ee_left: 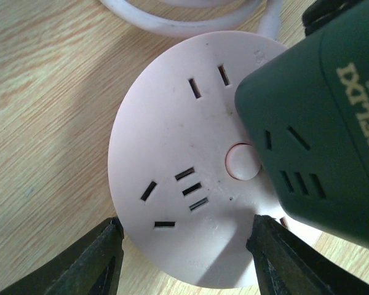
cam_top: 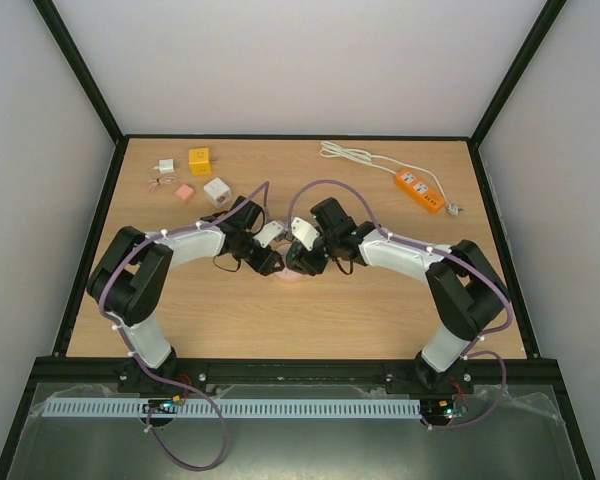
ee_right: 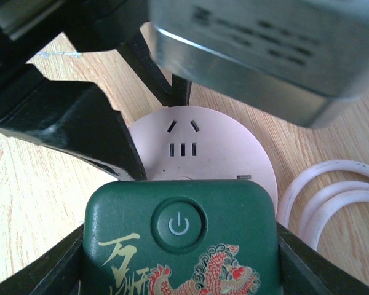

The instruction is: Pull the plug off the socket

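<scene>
Right wrist view: the right hand has its two fingers set against opposite flanks of the green plug, pinching that block with no gap showing on either side; the plug sits on top of the pink round socket, over the near part of the disc as this camera looks at it, with a free set of slots beyond it; a white cable loops on the surface to the right.

Left wrist view: the left hand is at the socket; one finger is by the disc's rim and the other over its face, so it clamps neither the socket nor the plug, which covers the disc's right part; the socket lies flat on the wooden surface.

The plug lies directly between the right hand's fingers, so that hand needs no reach; by my reading the pins run straight down into the socket's face, so the pull must go straight up, away from the surface, while the left hand keeps the disc pressed down; a sideways tug would likely bind the pins or drag the socket along.
</scene>
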`<state>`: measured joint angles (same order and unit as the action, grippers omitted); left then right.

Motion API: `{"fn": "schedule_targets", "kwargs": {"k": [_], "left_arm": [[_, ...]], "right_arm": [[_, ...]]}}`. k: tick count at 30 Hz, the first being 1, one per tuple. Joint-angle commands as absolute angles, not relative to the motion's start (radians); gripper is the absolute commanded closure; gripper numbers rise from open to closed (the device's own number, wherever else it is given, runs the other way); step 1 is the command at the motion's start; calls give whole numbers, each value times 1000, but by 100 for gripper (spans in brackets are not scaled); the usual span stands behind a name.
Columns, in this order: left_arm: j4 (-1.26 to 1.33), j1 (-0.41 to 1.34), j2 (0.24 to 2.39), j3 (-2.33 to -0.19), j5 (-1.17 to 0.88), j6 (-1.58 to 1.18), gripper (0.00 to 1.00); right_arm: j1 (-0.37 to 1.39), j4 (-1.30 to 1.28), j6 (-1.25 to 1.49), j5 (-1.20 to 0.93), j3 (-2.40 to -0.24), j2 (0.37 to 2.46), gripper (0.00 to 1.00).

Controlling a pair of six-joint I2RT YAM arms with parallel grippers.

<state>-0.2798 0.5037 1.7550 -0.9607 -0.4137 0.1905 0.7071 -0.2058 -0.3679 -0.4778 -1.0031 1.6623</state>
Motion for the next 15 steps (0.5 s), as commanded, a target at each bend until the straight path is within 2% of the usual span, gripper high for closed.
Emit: {"fn": "schedule_targets", "kwargs": {"k": [1,12,15], "left_arm": [[-399,490,1863,-891,-161,210,41],[-403,485,1865,-898,-166,205,41],[-412,455,1849,-908,-240,203,41]], "right_arm": [[702,-158,-322,-610,-1060,1606,88],[735,-226,-418,-583,-1048,1598,88],[719,-245,-407,-601,-1054,1589,88]]}}
